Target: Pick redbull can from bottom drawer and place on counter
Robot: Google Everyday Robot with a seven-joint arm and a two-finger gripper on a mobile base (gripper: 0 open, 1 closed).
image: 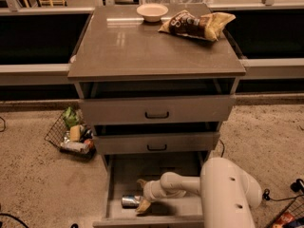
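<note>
The redbull can (129, 201) lies on its side on the floor of the open bottom drawer (156, 172), near its front left. My gripper (141, 194) reaches into the drawer from the right. Its fingers stand apart, one (142, 182) behind the can's right end and one (142, 206) in front of it. The can's right end sits between them. The white arm (223, 189) covers the drawer's right part. The counter (142, 46) is the grey-brown top of the cabinet.
A white bowl (152, 12) and a brown-and-yellow chip bag (197, 24) lie at the counter's back. The two upper drawers (156, 110) stand slightly pulled out. A wire basket (71, 136) with items sits on the carpet at the left. Cables lie at the right.
</note>
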